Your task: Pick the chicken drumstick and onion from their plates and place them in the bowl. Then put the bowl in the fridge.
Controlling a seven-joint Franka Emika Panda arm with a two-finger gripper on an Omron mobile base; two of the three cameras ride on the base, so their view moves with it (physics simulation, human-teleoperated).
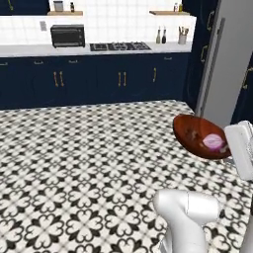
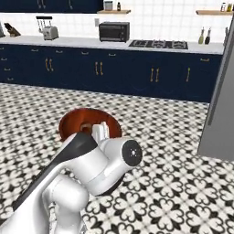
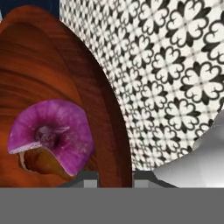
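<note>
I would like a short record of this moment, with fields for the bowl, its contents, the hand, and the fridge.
bowl: dark red-brown bowl, carried in the air above the patterned floor
contents: purple onion and a brown piece that is likely the chicken drumstick
hand: hand shut on the bowl's rim
fridge: grey fridge stands ahead on the right; whether its door is open cannot be told

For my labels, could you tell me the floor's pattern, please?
Black-and-white floral tile floor, clearest in the left base view.
</note>
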